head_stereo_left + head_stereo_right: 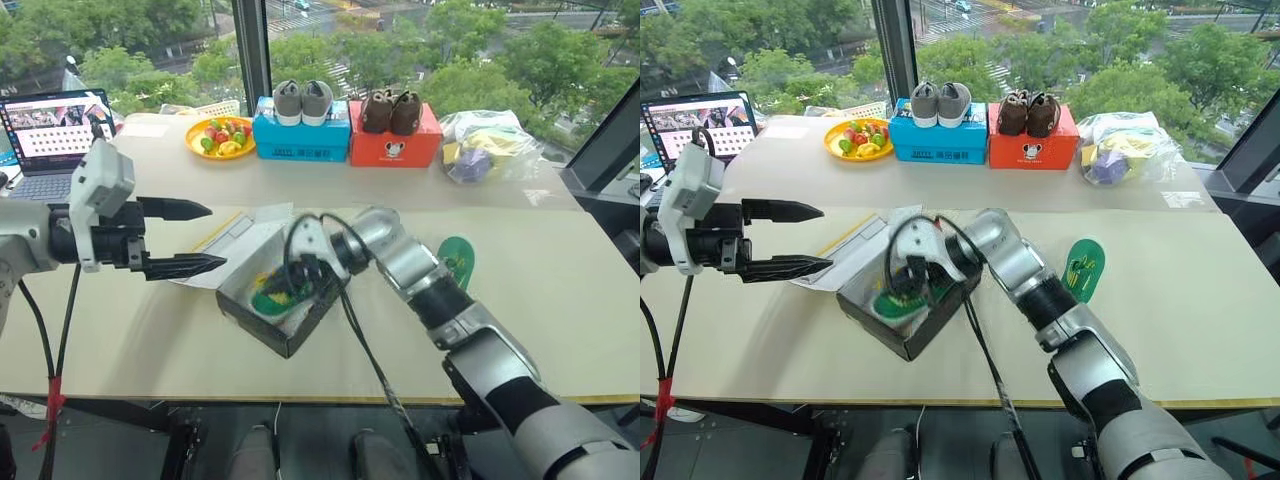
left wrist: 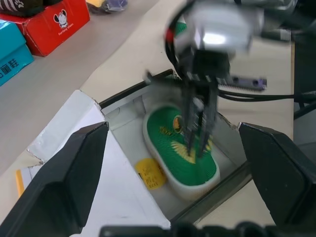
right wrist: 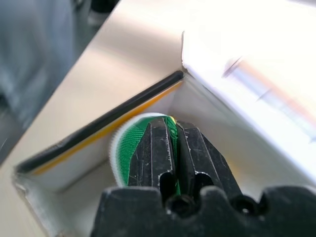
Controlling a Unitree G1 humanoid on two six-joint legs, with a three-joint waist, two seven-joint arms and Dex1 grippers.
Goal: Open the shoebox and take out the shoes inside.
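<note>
- Pinching the green-soled shoe (image 2: 181, 148) inside the open shoebox (image 1: 268, 335), the right gripper (image 2: 197, 143) is hiding part of its sole.
- Spread wide, the left gripper (image 1: 190, 238) is hovering at the box's nine o'clock.
- Lying at three o'clock, the second shoe (image 1: 1083, 268) is showing its sole.

Right gripper (image 1: 902, 287) inside open shoebox (image 1: 902, 318)

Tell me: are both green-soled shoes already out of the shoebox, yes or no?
No: one shoe lies on the table, the other shoe is inside the shoebox, under the right gripper.
</note>
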